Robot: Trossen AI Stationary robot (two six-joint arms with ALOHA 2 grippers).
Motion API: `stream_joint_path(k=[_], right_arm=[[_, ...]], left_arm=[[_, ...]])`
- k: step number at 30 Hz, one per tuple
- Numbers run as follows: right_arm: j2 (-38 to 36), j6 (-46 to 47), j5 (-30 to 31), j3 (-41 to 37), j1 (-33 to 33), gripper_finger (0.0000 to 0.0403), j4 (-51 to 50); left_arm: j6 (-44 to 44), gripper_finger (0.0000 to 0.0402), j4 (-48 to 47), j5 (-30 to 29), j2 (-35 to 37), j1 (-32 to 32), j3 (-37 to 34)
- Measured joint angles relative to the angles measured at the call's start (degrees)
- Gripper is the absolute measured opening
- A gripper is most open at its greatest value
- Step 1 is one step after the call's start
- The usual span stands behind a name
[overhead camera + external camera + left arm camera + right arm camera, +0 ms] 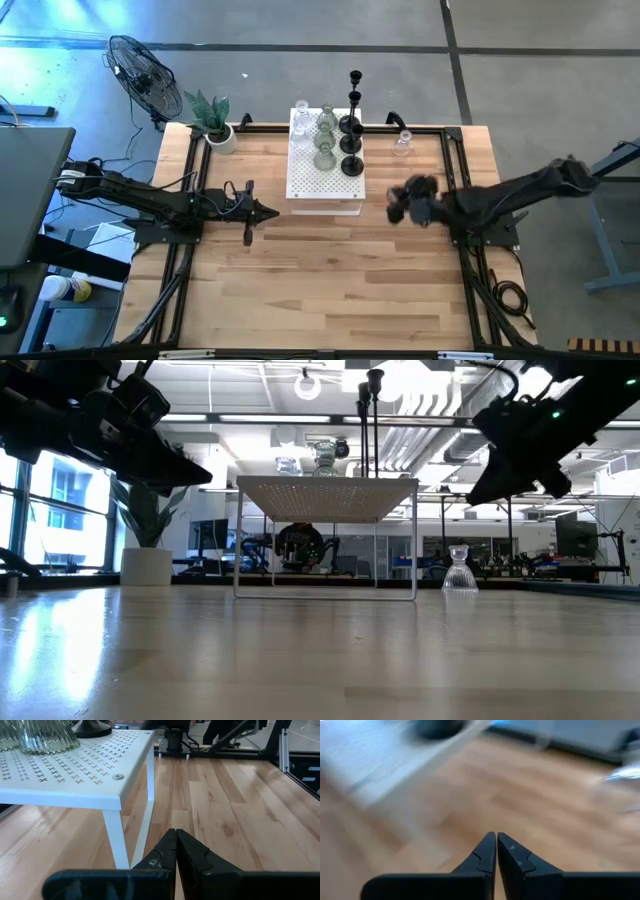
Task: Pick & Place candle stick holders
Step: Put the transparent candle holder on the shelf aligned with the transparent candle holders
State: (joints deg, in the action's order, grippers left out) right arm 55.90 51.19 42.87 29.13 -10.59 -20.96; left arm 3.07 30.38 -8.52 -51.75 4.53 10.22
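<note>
Several candle stick holders stand by their bases on the white perforated stand (322, 180): clear and greenish glass ones (324, 150) and black ones (351, 145) with thin stems. One clear glass holder (402, 146) stands alone on the table at the far right; it also shows in the low view (459, 572). My left gripper (272, 212) is shut and empty, left of the stand (75, 780). My right gripper (392, 208) is shut and empty, right of the stand and near of the lone glass holder.
A potted green plant (212, 122) stands at the table's far left corner. Black rails (452, 170) run along the table's sides. A fan (140, 75) stands on the floor beyond. The near half of the wooden table (320, 290) is bare wood.
</note>
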Motion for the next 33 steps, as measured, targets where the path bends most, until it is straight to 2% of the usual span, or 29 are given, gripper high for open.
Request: stream_joint_path(k=[4, 9, 15, 20, 23, 27, 33], right_arm=[[-3.87, -6.18, -1.38, 0.22, 14.19, 0.0045, -1.94], [-1.89, -14.91, -7.70, 0.22, 32.77, 0.0123, 1.00], [2.39, -20.66, -14.03, 0.22, 46.75, 0.0230, 7.98], [7.67, -21.61, -18.94, 0.22, 51.63, 0.0297, 10.38], [11.39, -22.60, -18.18, 0.20, 51.89, 0.0321, 12.35], [16.13, -24.73, -18.79, 0.20, 51.98, 0.0332, 19.47], [23.56, -25.65, -18.75, 0.20, 54.95, 0.0325, 28.32]], left_arm=[[0.00, 0.0001, 0.03, -0.22, 0.00, -0.01, 0.00], [0.00, 0.0001, 0.01, -0.22, 0.00, -0.02, 0.00], [0.00, 0.0001, -0.16, -0.22, 0.00, -0.02, 0.00], [-0.82, 0.0001, -0.53, -0.19, 0.00, -0.02, 0.00], [-1.29, 0.0001, -0.54, -0.19, 0.00, -0.01, 0.00], [-1.29, 0.0001, -0.54, -0.19, 0.00, -0.02, 0.00], [-1.29, 0.0001, -0.51, -0.17, 0.00, -0.02, 0.00]])
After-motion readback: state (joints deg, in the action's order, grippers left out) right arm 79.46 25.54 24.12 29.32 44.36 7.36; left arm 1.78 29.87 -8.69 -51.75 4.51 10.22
